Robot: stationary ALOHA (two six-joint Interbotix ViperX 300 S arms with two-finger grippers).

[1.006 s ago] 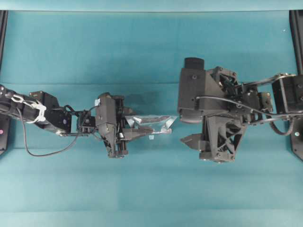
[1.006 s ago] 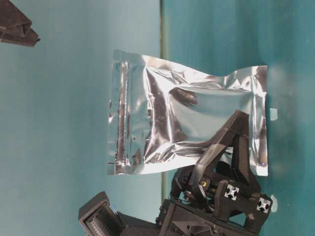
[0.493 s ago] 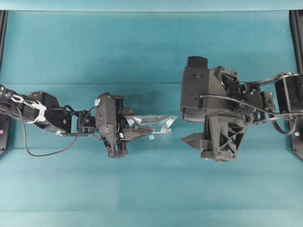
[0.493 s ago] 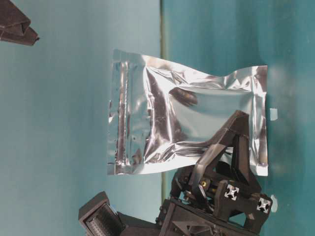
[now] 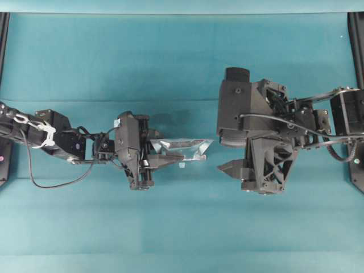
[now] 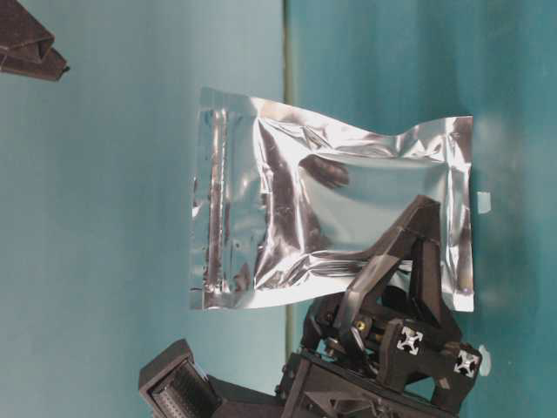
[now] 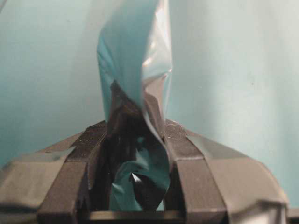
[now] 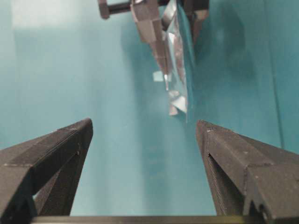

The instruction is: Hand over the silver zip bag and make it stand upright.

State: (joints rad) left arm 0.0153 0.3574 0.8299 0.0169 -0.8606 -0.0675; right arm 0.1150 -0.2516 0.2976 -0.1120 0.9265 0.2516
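The silver zip bag [image 5: 190, 149] is a crinkled foil pouch held edge-on above the teal table by my left gripper [image 5: 177, 152], which is shut on one corner of it. In the table-level view the silver zip bag [image 6: 331, 218] shows its broad face, zip strip on the left, with the left fingers [image 6: 418, 244] pinching its lower right part. The left wrist view shows the foil [image 7: 135, 56] squeezed between the left gripper [image 7: 136, 128]. My right gripper [image 5: 223, 154] stands wide open just right of the bag, apart from it. From the right gripper [image 8: 145, 123], the bag [image 8: 180, 51] lies ahead.
A tiny white scrap [image 5: 182, 165] lies on the teal cloth under the bag, and white scraps [image 6: 484, 202] show in the table-level view. Black frame rails [image 5: 3, 34] [image 5: 357, 34] run along both side edges. A black part of the right arm [image 6: 30, 43] pokes in at top left.
The right arm's wrist has shifted a little to the right and turned slightly. The left gripper and the bag have stayed where they were.
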